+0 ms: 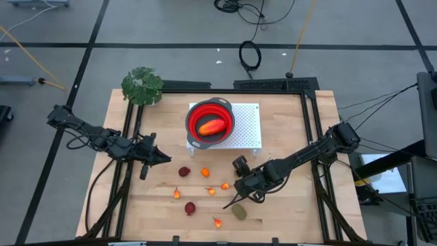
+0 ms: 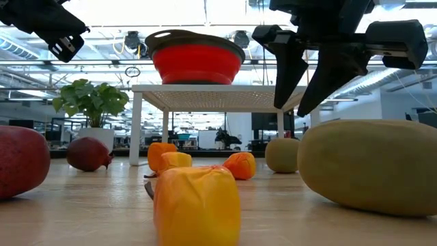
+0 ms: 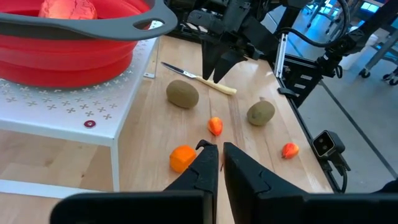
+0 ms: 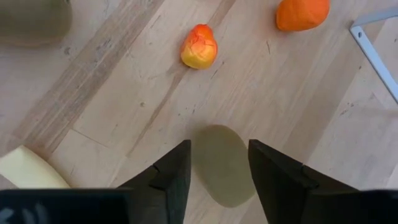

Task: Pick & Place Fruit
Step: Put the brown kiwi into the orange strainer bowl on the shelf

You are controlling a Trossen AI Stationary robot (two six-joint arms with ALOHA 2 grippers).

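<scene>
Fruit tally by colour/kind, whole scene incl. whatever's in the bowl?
Elongated red-orange piece: 1
Dark red round pieces: 2
Olive-brown ovals: 2
Small orange pieces: 5
Total: 10

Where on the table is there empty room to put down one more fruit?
The wood between the white rack and the table's right rail is bare, and so is the patch between the plant and the red bowl. It is crowded between the left tool and the right tool, where small fruit lie scattered.
</scene>
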